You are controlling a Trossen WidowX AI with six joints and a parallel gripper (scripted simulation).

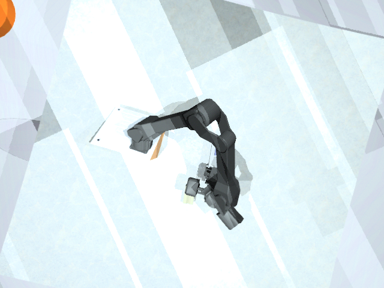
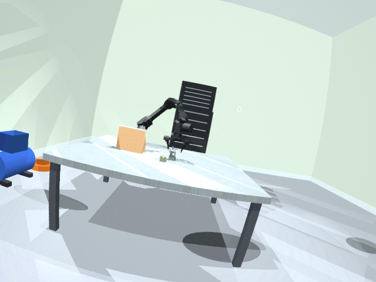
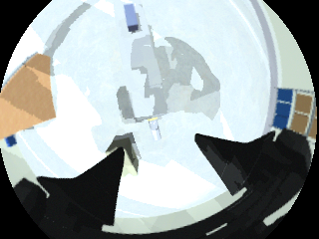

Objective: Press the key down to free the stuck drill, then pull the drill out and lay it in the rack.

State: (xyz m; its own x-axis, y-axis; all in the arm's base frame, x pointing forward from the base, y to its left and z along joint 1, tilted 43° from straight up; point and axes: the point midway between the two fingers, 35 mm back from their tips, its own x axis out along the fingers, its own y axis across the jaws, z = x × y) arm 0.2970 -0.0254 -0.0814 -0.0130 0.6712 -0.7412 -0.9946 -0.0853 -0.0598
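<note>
My gripper (image 2: pixel 175 150) (image 3: pixel 159 143) is open and empty, its fingers spread wide above the small grey holder (image 2: pixel 172 155). A short silver piece with a yellow edge (image 3: pixel 155 129), which looks like the drill, shows between and just beyond the fingertips in the wrist view; the fingers do not touch it. A blue block (image 3: pixel 131 16) (image 1: pixel 215 151), perhaps the key, shows at the top of the wrist view. The cream block (image 1: pixel 188 199) (image 2: pixel 163 158) (image 3: pixel 131 165), which looks like the rack, sits beside the holder, near the left fingertip in the wrist view. How the drill sits is too small to tell.
An orange-brown panel (image 1: pixel 158 147) (image 2: pixel 131 139) (image 3: pixel 27 100) stands upright near the arm's base. The white base plate (image 1: pixel 107 133) lies under the arm's base. The table (image 2: pixel 212 182) carries these things. A black slatted cabinet (image 2: pixel 197 97) stands behind the table.
</note>
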